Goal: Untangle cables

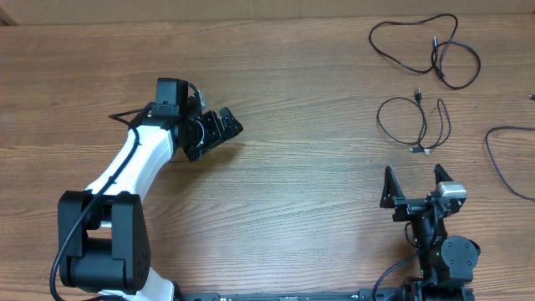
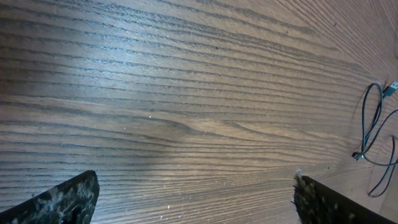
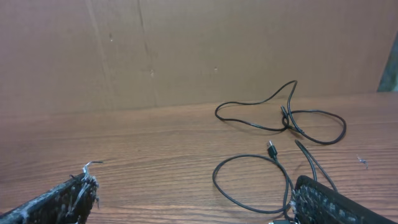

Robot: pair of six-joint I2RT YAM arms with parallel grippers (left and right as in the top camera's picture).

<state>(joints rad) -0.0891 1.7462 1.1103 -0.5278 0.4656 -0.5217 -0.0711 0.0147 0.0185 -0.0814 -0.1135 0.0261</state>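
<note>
Jaws on both arms gape wide, empty.
Your cables (image 3: 287, 121) lie ahead of the right jaws: light, limp, thin, probably slippery; pinch a loop mid-run, off the plugs.

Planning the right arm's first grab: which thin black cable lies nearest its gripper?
The middle black cable loop, just beyond the right gripper; the far loop and edge cable lie farther.

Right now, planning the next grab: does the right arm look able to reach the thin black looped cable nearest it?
Probably yes: the thin black looped cable lies ahead of the open right gripper, with only bare wooden table between.
</note>
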